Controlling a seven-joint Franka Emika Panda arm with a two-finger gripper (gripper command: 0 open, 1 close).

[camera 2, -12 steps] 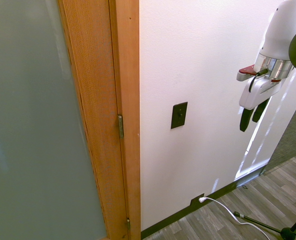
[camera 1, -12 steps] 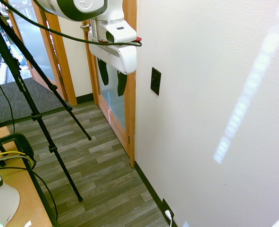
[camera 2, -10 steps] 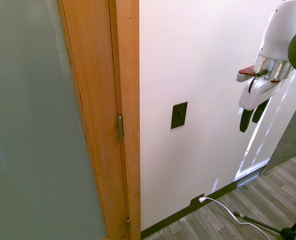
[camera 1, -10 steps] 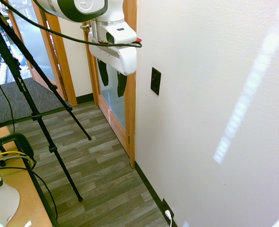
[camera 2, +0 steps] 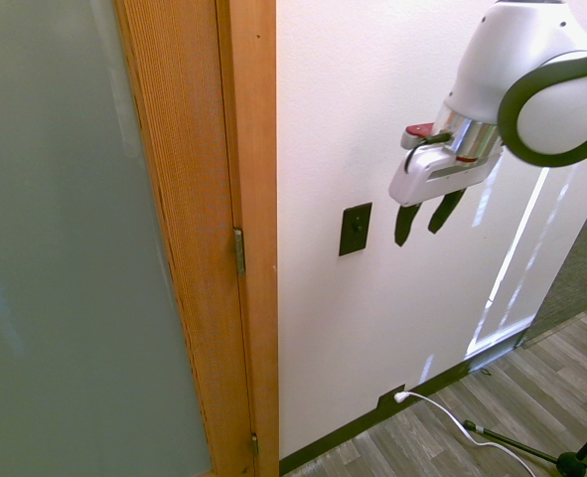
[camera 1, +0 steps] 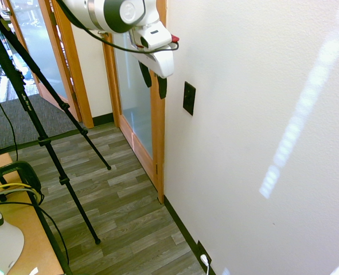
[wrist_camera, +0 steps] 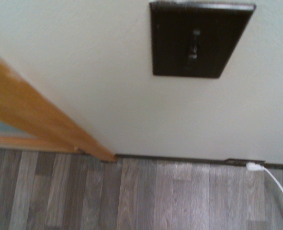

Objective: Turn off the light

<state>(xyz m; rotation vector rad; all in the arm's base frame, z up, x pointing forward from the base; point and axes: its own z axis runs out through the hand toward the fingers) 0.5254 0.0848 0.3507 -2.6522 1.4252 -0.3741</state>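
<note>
The end effector has moved nearer the switch plate on the white wall, fingers wide apart.

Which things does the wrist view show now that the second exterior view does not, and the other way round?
Only the wrist view: nothing that I can name for certain; it is just nearer to the switch plate.

Only the second exterior view: the arm with its fingers apart, and the hinge.

Both: that plate, the wooden door frame, the wood-look floor, and the white plug in the low outlet.
</note>
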